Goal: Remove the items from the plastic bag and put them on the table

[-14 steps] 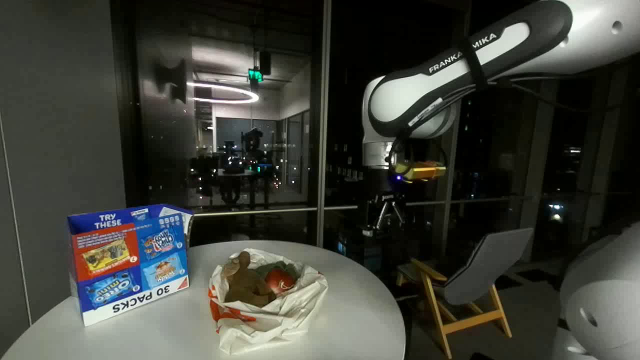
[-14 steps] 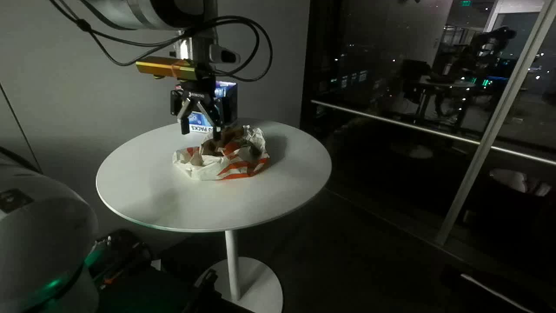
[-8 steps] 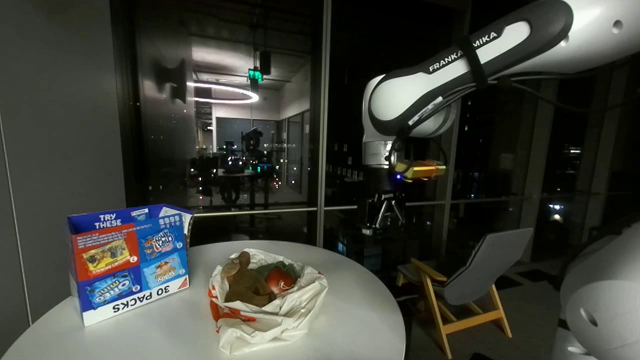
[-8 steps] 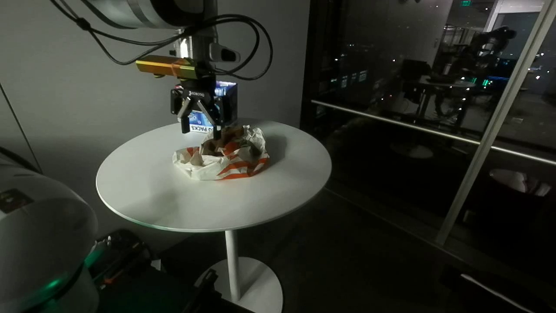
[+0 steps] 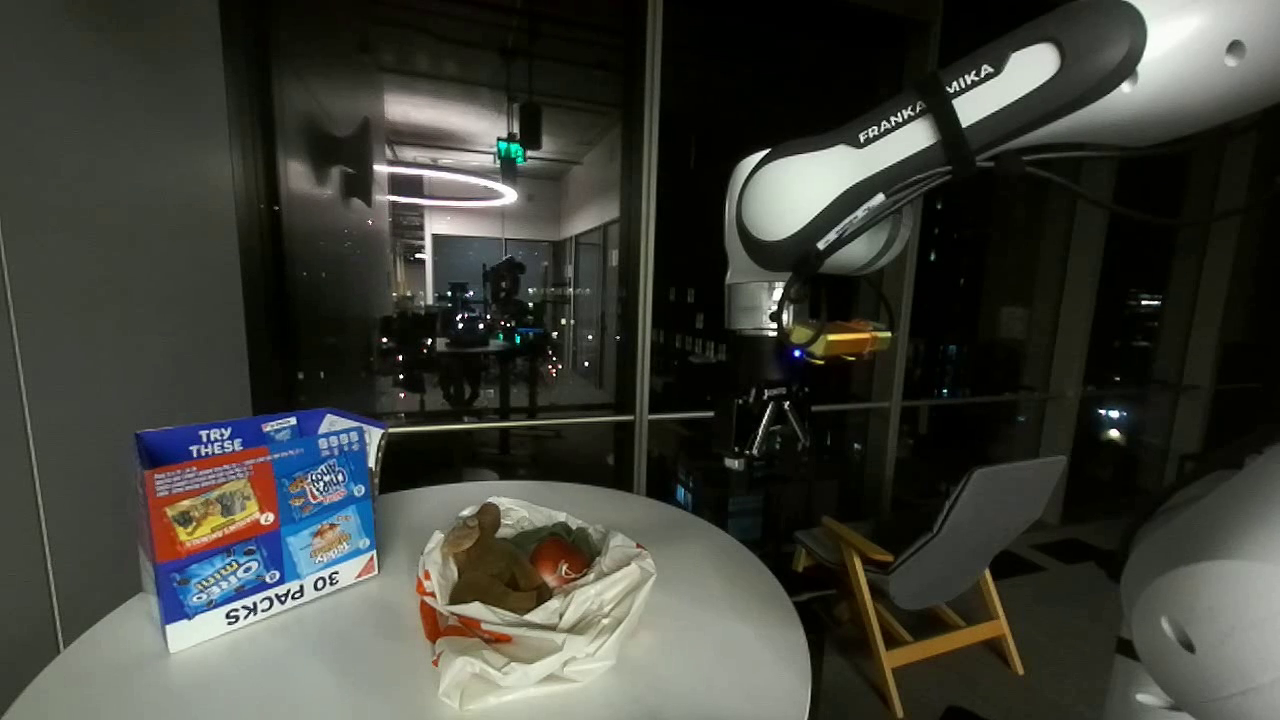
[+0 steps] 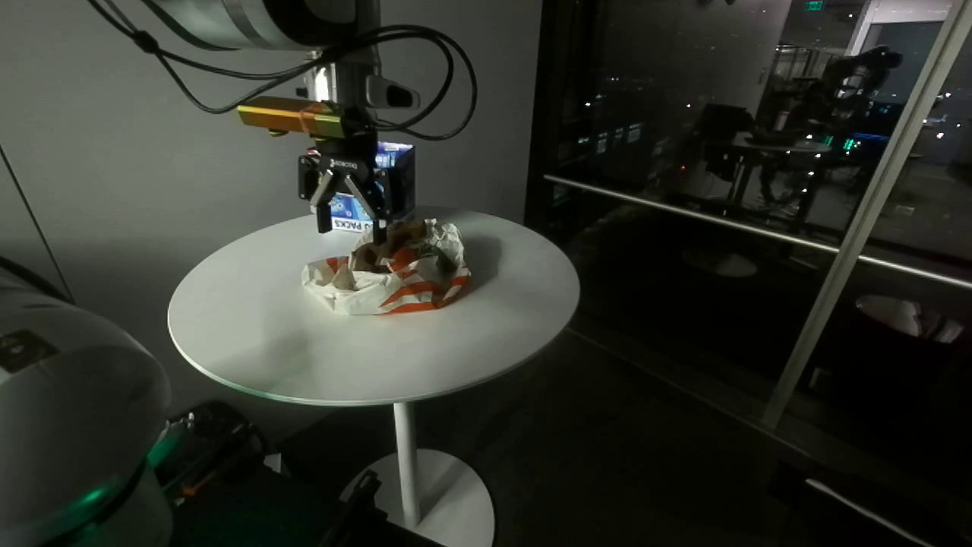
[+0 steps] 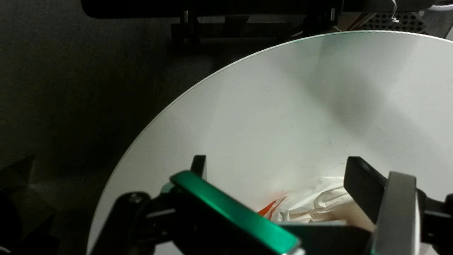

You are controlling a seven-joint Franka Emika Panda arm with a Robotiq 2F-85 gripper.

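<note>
In an exterior view, the bag (image 5: 560, 650) slumps open on the table (image 5: 720, 600), with the brown item (image 5: 500, 575), the red ball (image 5: 559, 562) and a green item (image 5: 575, 534) crowded inside; no item shows outside it. The ball looks smooth and may roll once set down, since the table seems to have no lip. The brown item rises against the rim, so lifting it might tip the bag or shove its neighbours. The carton (image 5: 260, 530) stands near the bag and could be knocked by a wide move. The table is plain, white and round; behind it are dark glass (image 5: 780, 90) and a grey chair (image 5: 970, 540).

In an exterior view, the gripper (image 6: 352, 229) hangs with its fingers spread wide and nothing between them. One finger overlaps the bag along this line of sight, but the two are apart. The loose, creased plastic is a likely snag: caught with an item, it could drag everything along. A grey wall (image 6: 471, 114) stands behind the table, dark floor (image 6: 607, 425) below.

In the wrist view, the fingers frame mostly table; only part of the bag shows, low down and half hidden by the gripper. No item is certain here, so a straight drop would probably meet rim or table instead.
</note>
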